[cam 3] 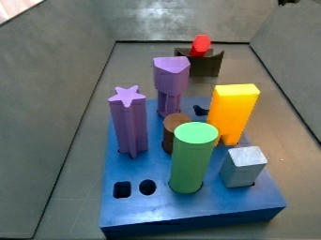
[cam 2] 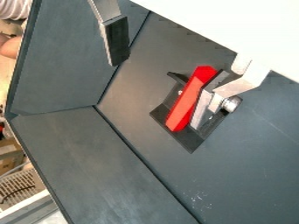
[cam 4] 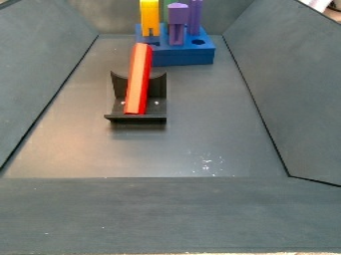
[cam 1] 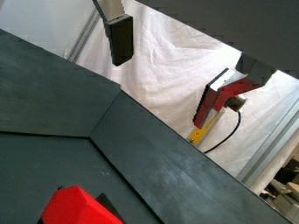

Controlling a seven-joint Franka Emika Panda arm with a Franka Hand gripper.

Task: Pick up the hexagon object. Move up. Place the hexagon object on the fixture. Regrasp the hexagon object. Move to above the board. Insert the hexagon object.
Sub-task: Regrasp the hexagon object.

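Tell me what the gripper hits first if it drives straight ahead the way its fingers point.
Probably the dark side wall: in a wrist view the open gripper is apart from it, aimed about there. Depth is unclear; it might meet the floor.

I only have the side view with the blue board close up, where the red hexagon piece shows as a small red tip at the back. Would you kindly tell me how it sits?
Observer: In a side view, the small red hexagonal prism leans tilted on the dark L-shaped fixture, with its lower end down by the base plate.
Operator: Thank you. Where is the gripper?
Observer: The gripper is outside your frame. In a wrist view it is above the prism, its fingers wide apart and holding nothing.
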